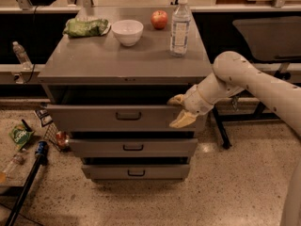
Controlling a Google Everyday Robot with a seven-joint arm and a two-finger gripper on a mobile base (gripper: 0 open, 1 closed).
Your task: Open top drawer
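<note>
We judge the top drawer [89, 119] partly open, our gripper [171, 112] closing at three o'clock of its handle [128, 116], further pulling remaining.

Three drawers [160, 147], one bowl [128, 32], one apple [159, 19], one gripper [178, 111] at top drawer [94, 119] right end.

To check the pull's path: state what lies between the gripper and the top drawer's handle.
In the camera view, only bare grey drawer front lies between the gripper, at the top drawer's right end, and its handle.
</note>
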